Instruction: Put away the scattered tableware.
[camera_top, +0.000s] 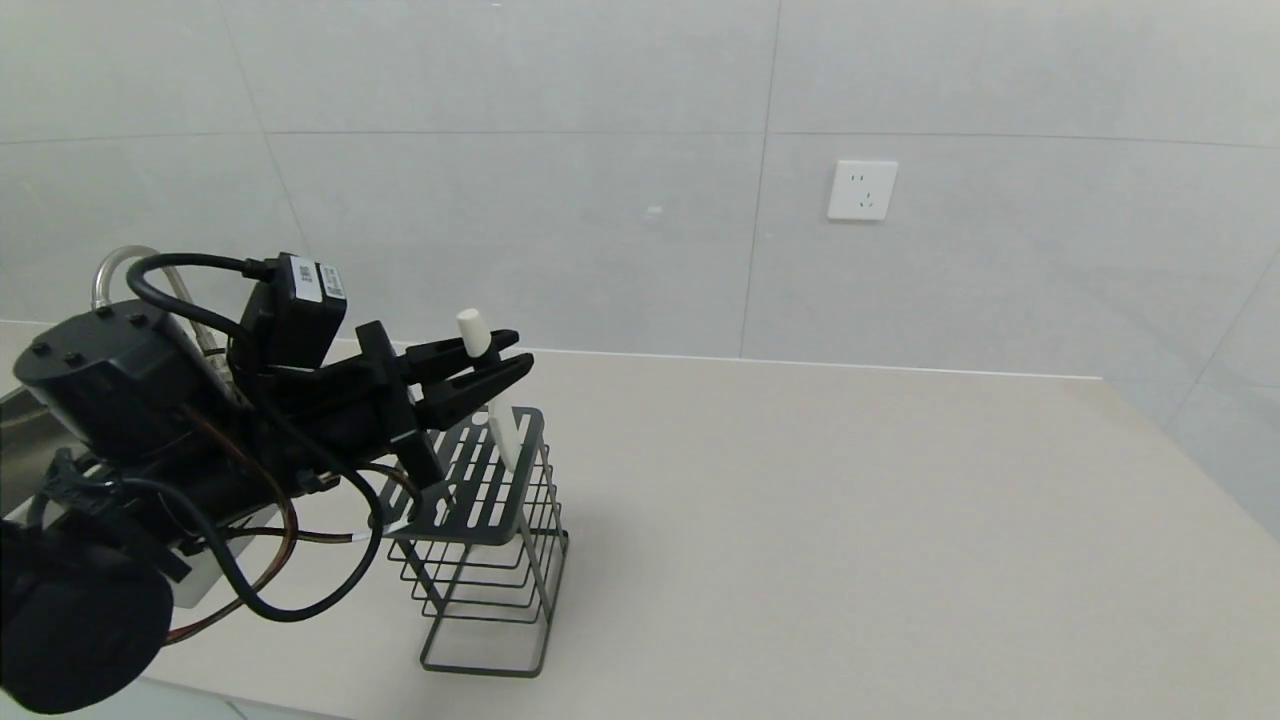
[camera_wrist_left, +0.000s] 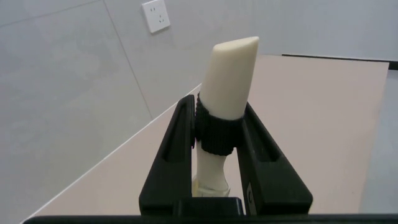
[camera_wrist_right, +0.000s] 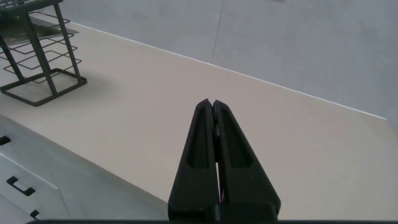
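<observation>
My left gripper (camera_top: 490, 368) is shut on a white utensil handle (camera_top: 478, 335), held upright above the slotted top of a black wire rack (camera_top: 485, 530). The utensil's lower part (camera_top: 508, 432) is still above the rack's top plate. In the left wrist view the cream handle (camera_wrist_left: 230, 74) stands clamped between the two black fingers (camera_wrist_left: 171, 155). My right gripper (camera_wrist_right: 212, 115) hangs shut with nothing in it, over the beige counter (camera_wrist_right: 155, 112), well away from the wire rack (camera_wrist_right: 40, 53).
The beige counter (camera_top: 850, 520) stretches wide to the right of the rack. A sink edge and a curved faucet (camera_top: 120, 262) sit at the far left. A grey tiled wall with a white socket (camera_top: 861, 189) stands behind. White cabinet fronts (camera_wrist_right: 25, 186) lie under the counter.
</observation>
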